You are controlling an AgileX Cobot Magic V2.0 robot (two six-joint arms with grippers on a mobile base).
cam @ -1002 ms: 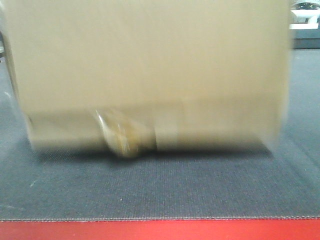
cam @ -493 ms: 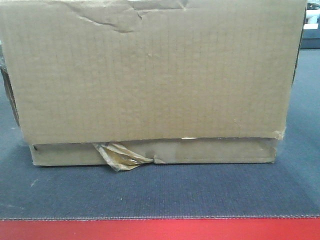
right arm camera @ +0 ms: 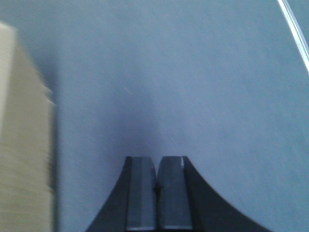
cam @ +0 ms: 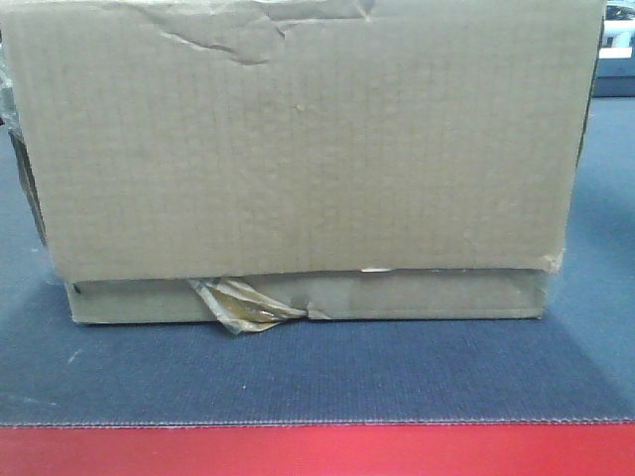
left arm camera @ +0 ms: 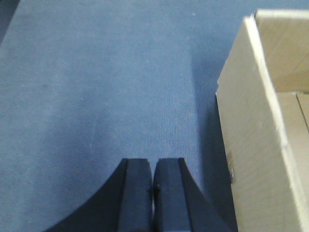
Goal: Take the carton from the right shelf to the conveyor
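Note:
The brown carton (cam: 298,149) rests on the dark grey-blue conveyor belt (cam: 317,377), filling the front view; its top edge is dented and a wrinkled yellowish tape strip (cam: 243,305) hangs at its base. A red strip (cam: 317,451) runs along the belt's near edge. My left gripper (left arm camera: 153,166) is shut and empty over the belt, left of the carton (left arm camera: 260,145). My right gripper (right arm camera: 157,164) is shut and empty over the belt, right of the carton (right arm camera: 24,135). Neither touches it. The right shelf is out of view.
A thin pale line (right arm camera: 294,34) crosses the belt's far right corner in the right wrist view. A white object (cam: 615,40) shows behind the carton's top right in the front view.
One second ago the carton was blurred in motion just above the belt. It now sits still on the belt, having hardly shifted since half a second ago.

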